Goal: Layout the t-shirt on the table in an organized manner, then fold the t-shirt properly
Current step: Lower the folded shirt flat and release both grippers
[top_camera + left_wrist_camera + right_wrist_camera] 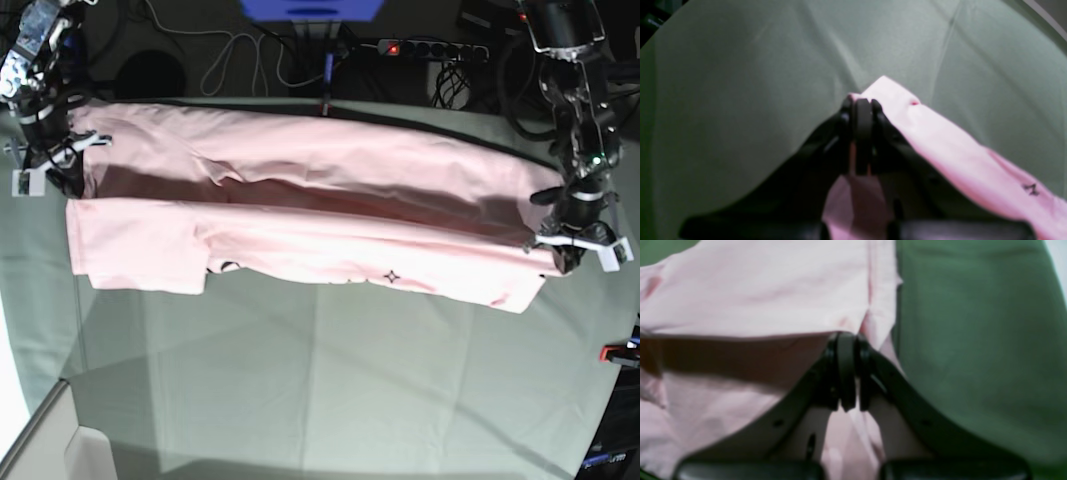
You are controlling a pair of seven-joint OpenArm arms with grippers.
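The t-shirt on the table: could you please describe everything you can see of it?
The t-shirt is pale pink, soft cloth, stretched wide across the grey-green table. Its near part is lifted and doubled over toward the far edge, leaving a shadowed hollow between the layers. A short sleeve lies flat at one end, and small black marks show along the near edge. The left claw and the right claw each pinch an end of the raised edge.

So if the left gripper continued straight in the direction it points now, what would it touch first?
Probably the table. The left gripper is shut on an edge of the pink t-shirt, and only a little fabric shows past its tips. Beyond that lies grey-green cloth; how far off is unclear.
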